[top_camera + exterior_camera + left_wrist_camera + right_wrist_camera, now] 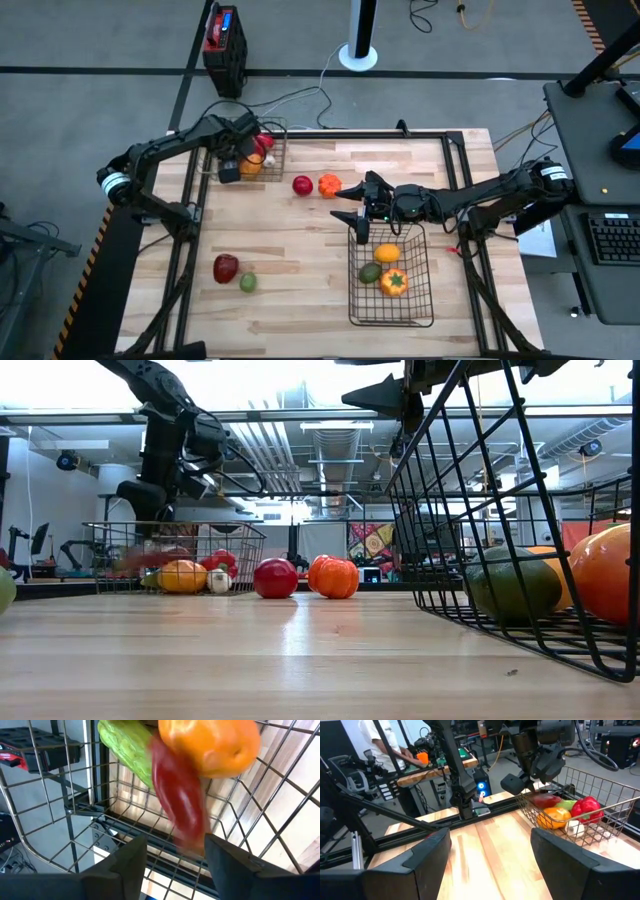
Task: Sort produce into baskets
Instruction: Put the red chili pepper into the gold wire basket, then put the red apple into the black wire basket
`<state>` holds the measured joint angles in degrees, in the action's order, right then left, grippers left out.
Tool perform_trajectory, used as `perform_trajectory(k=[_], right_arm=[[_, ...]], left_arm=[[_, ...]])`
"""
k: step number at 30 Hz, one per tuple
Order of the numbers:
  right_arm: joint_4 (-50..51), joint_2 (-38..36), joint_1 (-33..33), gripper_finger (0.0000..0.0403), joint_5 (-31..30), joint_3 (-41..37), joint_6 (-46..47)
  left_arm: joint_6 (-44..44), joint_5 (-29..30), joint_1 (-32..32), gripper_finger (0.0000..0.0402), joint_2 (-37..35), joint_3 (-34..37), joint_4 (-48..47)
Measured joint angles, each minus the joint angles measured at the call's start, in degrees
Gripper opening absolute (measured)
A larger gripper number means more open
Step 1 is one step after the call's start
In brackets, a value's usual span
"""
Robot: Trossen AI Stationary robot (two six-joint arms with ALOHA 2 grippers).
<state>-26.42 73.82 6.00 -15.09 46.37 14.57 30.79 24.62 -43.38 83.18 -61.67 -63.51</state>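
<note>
My left gripper (175, 851) is open over the small wire basket (275, 160) at the table's far left. A long red piece (180, 810) shows blurred between and beyond its fingers, above an orange piece (210, 745) and a green one (125, 750) in the basket. I see no finger on it. My right gripper (342, 204) is open and empty by the far end of the large basket (420, 310), which holds an orange (386, 253), a green piece (370, 272) and an orange pepper (394, 283).
On the bare table lie a red apple (302, 185) and an orange pumpkin-like piece (329, 185) near the middle, and a dark red piece (226, 267) and a small green one (247, 283) at the near left. A person stands beyond the table (375, 740).
</note>
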Motion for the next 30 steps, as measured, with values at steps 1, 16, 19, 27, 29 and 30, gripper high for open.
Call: perform_trajectory(k=[1, 16, 19, 27, 29, 30], right_arm=[[0.0, 0.0, 0.0, 0.0269, 0.0, 0.0, 0.0], [0.0, 0.0, 0.0, 0.0270, 0.0, 0.0, 0.0], [0.0, 0.0, 0.0, 0.0270, 0.0, 0.0, 0.0], [0.1, 0.0, 0.0, 0.0278, 0.0, 0.0, 0.1], [0.1, 0.0, 0.0, 0.0278, 0.0, 0.0, 0.5], [0.1, 0.0, 0.0, 0.0277, 0.0, 0.0, 0.5]], left_arm=[[0.0, 0.0, 0.0, 0.0182, 0.0, 0.0, 0.0], [-0.6, 0.4, 0.0, 0.0185, 0.0, 0.0, 1.3], [-1.7, 0.5, 0.0, 0.0185, 0.0, 0.0, 1.8], [-6.8, 1.8, 0.4, 0.0185, -2.5, -4.3, 1.5], [-8.2, 1.2, 0.7, 0.0185, -4.2, -5.8, 1.5], [-9.0, 0.0, 0.9, 0.0185, -5.2, -6.4, 1.5]])
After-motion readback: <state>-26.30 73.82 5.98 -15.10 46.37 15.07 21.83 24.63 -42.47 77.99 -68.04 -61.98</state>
